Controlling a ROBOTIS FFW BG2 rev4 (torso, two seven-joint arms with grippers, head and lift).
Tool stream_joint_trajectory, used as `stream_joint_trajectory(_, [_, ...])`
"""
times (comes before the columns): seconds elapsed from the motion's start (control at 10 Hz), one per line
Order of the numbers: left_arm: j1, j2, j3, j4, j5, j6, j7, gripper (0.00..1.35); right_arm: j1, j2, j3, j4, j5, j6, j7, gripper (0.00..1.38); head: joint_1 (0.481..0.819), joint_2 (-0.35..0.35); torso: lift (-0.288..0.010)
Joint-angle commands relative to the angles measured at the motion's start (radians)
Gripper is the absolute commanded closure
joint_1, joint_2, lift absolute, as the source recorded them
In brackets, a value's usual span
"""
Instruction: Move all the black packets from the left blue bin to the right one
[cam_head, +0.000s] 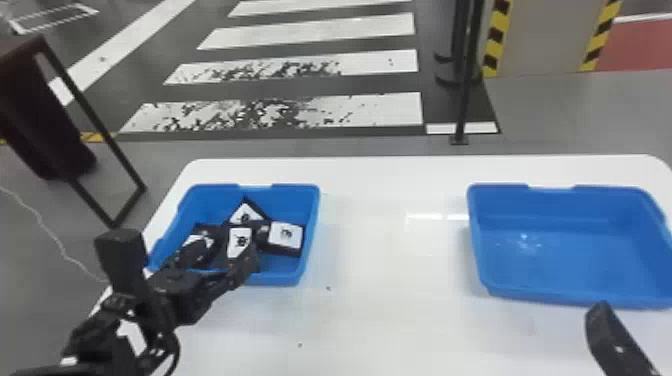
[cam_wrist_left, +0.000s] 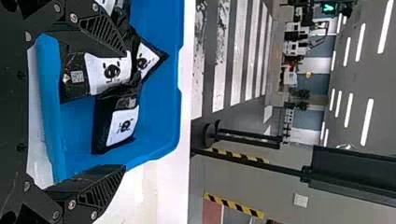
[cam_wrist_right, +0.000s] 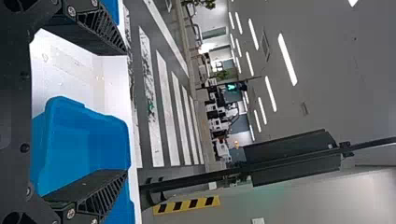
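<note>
Has the left gripper (cam_head: 222, 248) over the near rim of the left blue bin (cam_head: 311, 220), with fingers (cam_wrist_left: 100, 30) spread wide and a hold on nothing. Sees at least four black packets inside that bin, bunched together and bearing white labels with black print. Finds the far packet (cam_head: 245, 212) toward the back wall, the right-hand packet (cam_head: 286, 236) toward the right wall, the middle packet (cam_head: 240, 242) between the gripper and the far packet, and the left-hand packet (cam_head: 202, 241) close to the gripper. Makes out the middle and right-hand packets touching.

Has the right gripper (cam_head: 615, 340) near the front rim of the right blue bin (cam_head: 476, 240), also with fingers wide apart and gripping nothing. Sees both bins well apart on a white table (cam_head: 385, 260), with a striped crossing (cam_head: 325, 62) on the floor beyond and a dark pole (cam_head: 466, 100) standing there
</note>
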Motion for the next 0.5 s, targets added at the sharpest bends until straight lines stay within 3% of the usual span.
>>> stream_joint_trajectory(0.0, [-0.1,0.026,-0.016,0.085,-0.015,0.053,-0.003,0.2,-0.002,0.0,0.0,0.005,0.0,0.0,0.0,0.13,0.695,0.197,-0.14])
stream_joint_trajectory(0.4, [-0.313,0.07,-0.069,0.289,-0.069,0.161,-0.029,0.2,-0.012,0.0,0.0,0.017,0.0,0.0,0.009,0.13,0.695,0.191,-0.14])
